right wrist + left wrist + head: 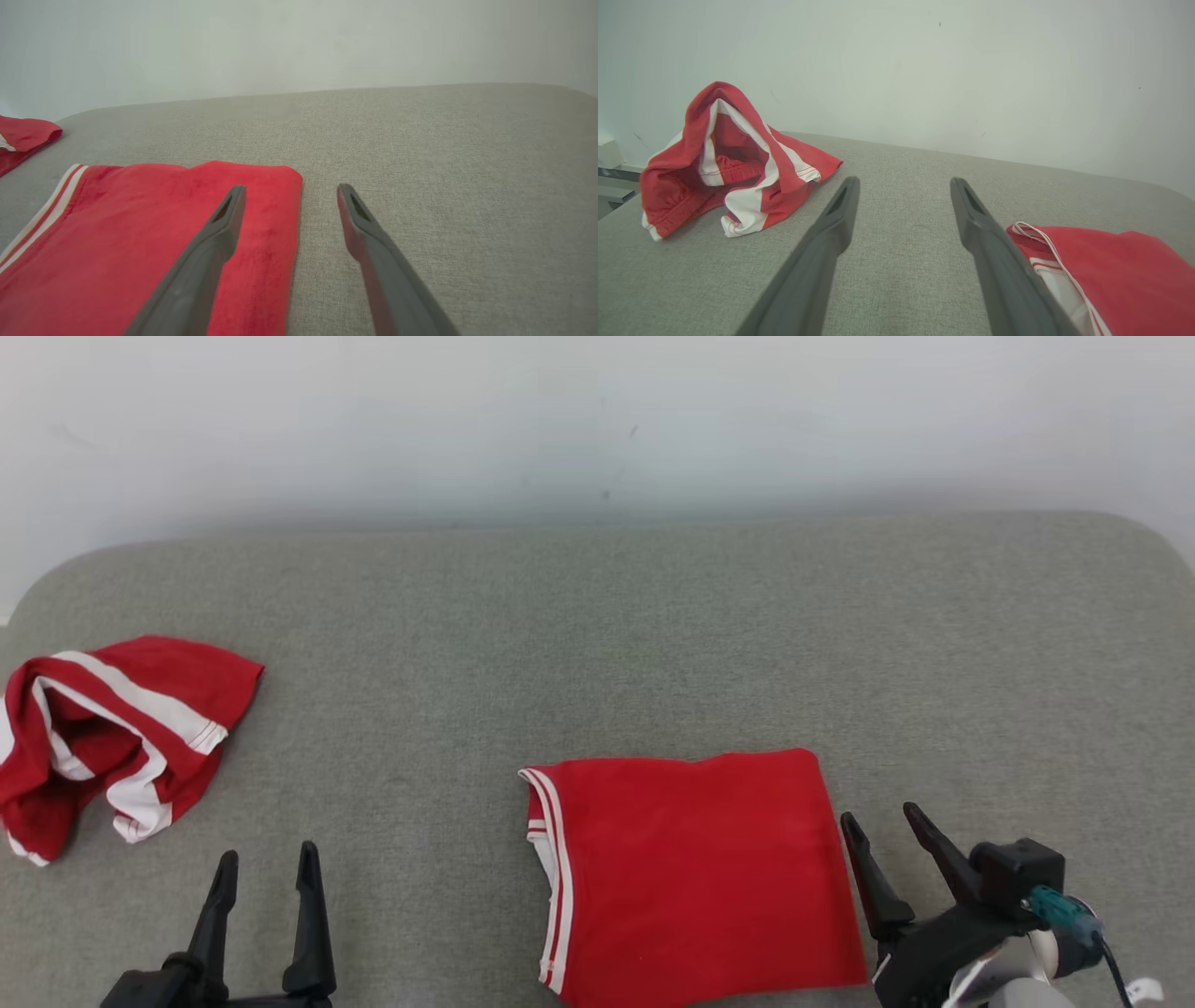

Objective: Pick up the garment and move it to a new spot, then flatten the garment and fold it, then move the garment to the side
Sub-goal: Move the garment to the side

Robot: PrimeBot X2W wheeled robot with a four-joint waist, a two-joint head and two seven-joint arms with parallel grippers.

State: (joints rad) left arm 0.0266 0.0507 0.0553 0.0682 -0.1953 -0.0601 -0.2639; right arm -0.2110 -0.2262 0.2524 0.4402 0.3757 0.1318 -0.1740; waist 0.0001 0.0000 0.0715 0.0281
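1. L gripper (268,854) (904,180): check the jaws. They stand wide apart, approx. parallel, and nothing is between them. In the head view the gripper sits at the lower left, fingers pointing up the frame. In the left wrist view you see bare grey fabric between the two fingers.

2. R gripper (879,815) (291,187): the jaws are also spread wide and hold nothing. In the head view it sits at the lower right, fingers tilted up and to the left. The fingertips are just beside the right edge of the folded red garment (695,868) (1125,270) (140,224). In the right wrist view one finger lies across the garment's edge zone and the other over bare fabric. You cannot tell whether either finger touches the cloth.

3. Folded red garment: it lies flat as a near-rectangular pad, right of centre at the near edge of the grey padded surface (653,644). White stripe trim runs down its left edge. It lies between the two grippers, much closer to the R one.

4. Crumpled red-and-white garment (112,737) (728,172) (23,135): it is heaped at the far left of the surface, beyond and left of the L gripper and well apart from the folded item. In the left wrist view it stands up in a peak.

5. Bkgd: a plain pale wall (597,420) rises behind the surface.
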